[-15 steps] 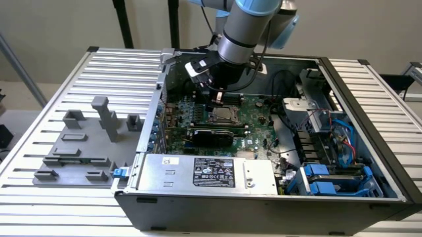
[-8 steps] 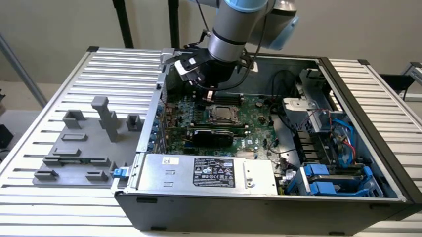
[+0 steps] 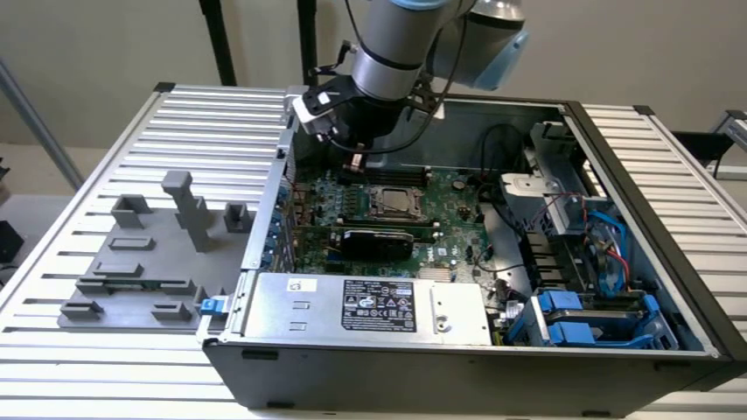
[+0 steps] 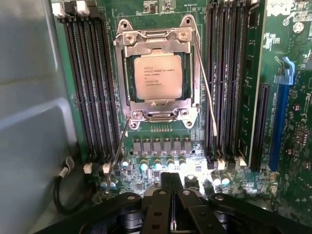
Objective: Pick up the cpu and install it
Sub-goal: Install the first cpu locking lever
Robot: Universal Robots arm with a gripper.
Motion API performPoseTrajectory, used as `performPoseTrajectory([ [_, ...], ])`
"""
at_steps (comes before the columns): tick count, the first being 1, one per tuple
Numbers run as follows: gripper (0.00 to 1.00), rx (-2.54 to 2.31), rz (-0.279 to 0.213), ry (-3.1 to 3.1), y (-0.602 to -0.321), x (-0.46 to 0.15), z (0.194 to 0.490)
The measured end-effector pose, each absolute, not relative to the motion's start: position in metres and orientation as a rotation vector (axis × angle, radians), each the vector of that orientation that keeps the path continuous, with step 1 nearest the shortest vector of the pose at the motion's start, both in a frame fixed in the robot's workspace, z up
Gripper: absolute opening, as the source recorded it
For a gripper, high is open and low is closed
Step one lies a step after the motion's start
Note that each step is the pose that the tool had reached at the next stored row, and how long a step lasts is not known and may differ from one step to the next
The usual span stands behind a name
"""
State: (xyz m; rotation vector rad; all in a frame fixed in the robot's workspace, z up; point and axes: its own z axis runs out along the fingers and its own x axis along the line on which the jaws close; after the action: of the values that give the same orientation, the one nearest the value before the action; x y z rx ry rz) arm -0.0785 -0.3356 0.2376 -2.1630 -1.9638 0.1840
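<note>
at the exterior view's left, on the ribbed metal tabletop (image 3: 70, 157), lies a flat grey plastic fixture plate (image 3: 140, 271) carrying upright posts and low slotted blocks. to its right an open dark computer case (image 3: 467, 367) lies with its inside facing up. along the case's near edge sits a silver sheet-metal power supply (image 3: 362, 304) with a black label. farther in lies the green motherboard (image 3: 450, 197). the near right corner holds blue plastic drive caddies (image 3: 583, 319), with blue and red cables just beyond them.

the cpu (image 4: 158, 76) is a flat square with a silver-white metal top and printed lettering. it lies in the socket on the motherboard, framed by a shiny steel bracket (image 4: 157, 41) with a screw at each of its 4 corners. 2 thin wire levers (image 4: 207, 92) run out from the bracket. long black memory slots (image 4: 92, 83) flank the socket on both sides, and a blue expansion slot (image 4: 280, 117) lies beyond 1 bank of them. a row of small round silver capacitors (image 4: 156, 165) stands between the socket and the pincer.

the silver arm (image 3: 391, 44), with its pale blue joint cap, reaches down from the far side into the case. the black pincer (image 4: 170, 180) hangs above the board, near the socket but apart from the cpu. its 2 fingers are pressed together with nothing between them.
</note>
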Motion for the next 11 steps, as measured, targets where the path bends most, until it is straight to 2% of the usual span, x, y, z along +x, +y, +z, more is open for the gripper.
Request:
performPoseTrajectory([
  [6, 0.11, -2.210, 0.145, -1.876, -0.3356, -0.0787, 0.2376],
  [11, 0.11, -2.217, 0.087, -1.806, -0.3355, -0.0792, 0.2376],
])
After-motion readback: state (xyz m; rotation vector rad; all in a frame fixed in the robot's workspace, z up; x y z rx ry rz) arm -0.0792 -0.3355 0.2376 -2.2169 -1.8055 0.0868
